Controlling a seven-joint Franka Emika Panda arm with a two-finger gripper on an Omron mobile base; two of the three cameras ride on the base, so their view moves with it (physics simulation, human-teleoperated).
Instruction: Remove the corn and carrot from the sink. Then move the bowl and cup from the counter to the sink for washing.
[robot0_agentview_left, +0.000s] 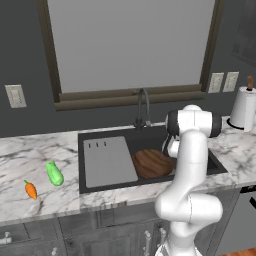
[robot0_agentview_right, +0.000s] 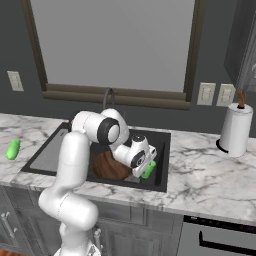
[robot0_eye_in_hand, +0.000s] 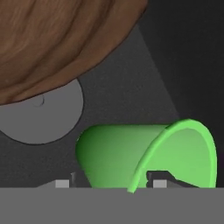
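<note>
Hand (robot0_agentview_right: 148, 169) low in sink (robot0_agentview_right: 161, 145), fingers astride tipped cup (robot0_eye_in_hand: 144, 153) beside bowl (robot0_eye_in_hand: 57, 39); grip unclear.

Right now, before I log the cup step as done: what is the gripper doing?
Gripper: jaws astride the green cup lying in the sink; whether gripping or released cannot be told.

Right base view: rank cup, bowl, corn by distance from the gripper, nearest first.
1. cup, right at the gripper, in the sink.
2. bowl, just to its left in the basin.
3. corn, far left on the counter.
</note>
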